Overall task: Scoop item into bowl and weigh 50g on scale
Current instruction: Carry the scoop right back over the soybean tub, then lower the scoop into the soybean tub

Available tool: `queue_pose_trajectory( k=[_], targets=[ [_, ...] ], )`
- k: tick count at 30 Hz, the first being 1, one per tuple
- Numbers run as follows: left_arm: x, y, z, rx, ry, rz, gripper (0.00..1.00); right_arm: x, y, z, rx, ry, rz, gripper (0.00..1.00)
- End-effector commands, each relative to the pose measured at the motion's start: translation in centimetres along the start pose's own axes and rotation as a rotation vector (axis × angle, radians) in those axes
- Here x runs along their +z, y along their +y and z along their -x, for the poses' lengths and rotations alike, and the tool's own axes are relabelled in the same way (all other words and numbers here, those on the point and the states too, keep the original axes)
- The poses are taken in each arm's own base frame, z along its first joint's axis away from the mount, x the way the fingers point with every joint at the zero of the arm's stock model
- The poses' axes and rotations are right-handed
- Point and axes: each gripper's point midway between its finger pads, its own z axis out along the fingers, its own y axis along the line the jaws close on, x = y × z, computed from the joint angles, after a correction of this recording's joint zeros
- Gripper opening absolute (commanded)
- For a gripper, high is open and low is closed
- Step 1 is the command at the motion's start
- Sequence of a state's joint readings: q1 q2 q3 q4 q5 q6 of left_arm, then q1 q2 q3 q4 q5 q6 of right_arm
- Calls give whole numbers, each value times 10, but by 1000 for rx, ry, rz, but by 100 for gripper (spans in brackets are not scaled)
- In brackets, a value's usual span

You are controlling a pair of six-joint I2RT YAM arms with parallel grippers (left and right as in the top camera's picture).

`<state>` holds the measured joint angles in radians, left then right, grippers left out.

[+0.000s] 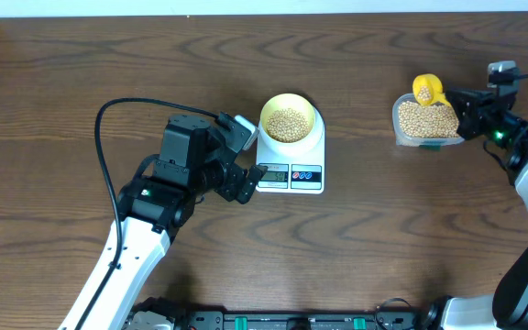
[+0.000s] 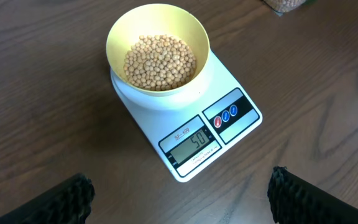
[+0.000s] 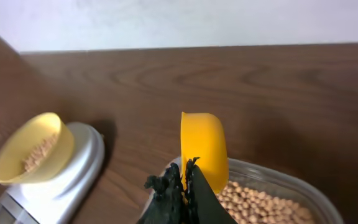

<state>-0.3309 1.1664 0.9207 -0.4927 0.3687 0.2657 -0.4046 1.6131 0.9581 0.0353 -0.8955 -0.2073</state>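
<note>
Small, round tan beans (image 2: 160,62) lay heaped in a smooth pale-yellow round bowl (image 2: 188,25); the bowl sat on the round platform of the white rectangular scale (image 2: 232,78); its display (image 2: 191,143) showed 50; everything stood on a dark wood-grain table (image 1: 62,73); well to the right, a clear rounded tub (image 3: 278,174) held more beans; the left gripper (image 2: 180,183) hung wide open just beside the scale, touching nothing; the right gripper (image 3: 185,186) was clamped on a glossy yellow scoop (image 3: 202,143) above the tub, well apart from the bowl.
</note>
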Motion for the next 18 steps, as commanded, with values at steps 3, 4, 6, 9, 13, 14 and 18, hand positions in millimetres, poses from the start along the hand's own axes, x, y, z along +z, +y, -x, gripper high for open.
queue_pose_trajectory(
  k=[3,4,6,9,13,14,18],
  targets=[
    [-3,-1,2,-2,-12,-7,91,0,1,-9,-189,27,9,1],
    [-3,-1,2,-2,-12,-7,91,0,1,-11,-183,34,11,1],
    [-3,-1,2,-2,-12,-7,91,0,2,-16,-178,51,17,1],
    [-3,-1,2,-2,-12,-7,91,-1,5,-25,-210,82,30,1],
    [-3,-1,2,-2,-12,-7,91,-2,4,-35,-258,121,23,1],
    [-3,-1,2,-2,-12,-7,91,-2,2,-36,-278,129,13,1],
    [-3,-1,2,-2,-12,-7,92,-2,-2,-36,-354,133,-3,1]
  ],
)
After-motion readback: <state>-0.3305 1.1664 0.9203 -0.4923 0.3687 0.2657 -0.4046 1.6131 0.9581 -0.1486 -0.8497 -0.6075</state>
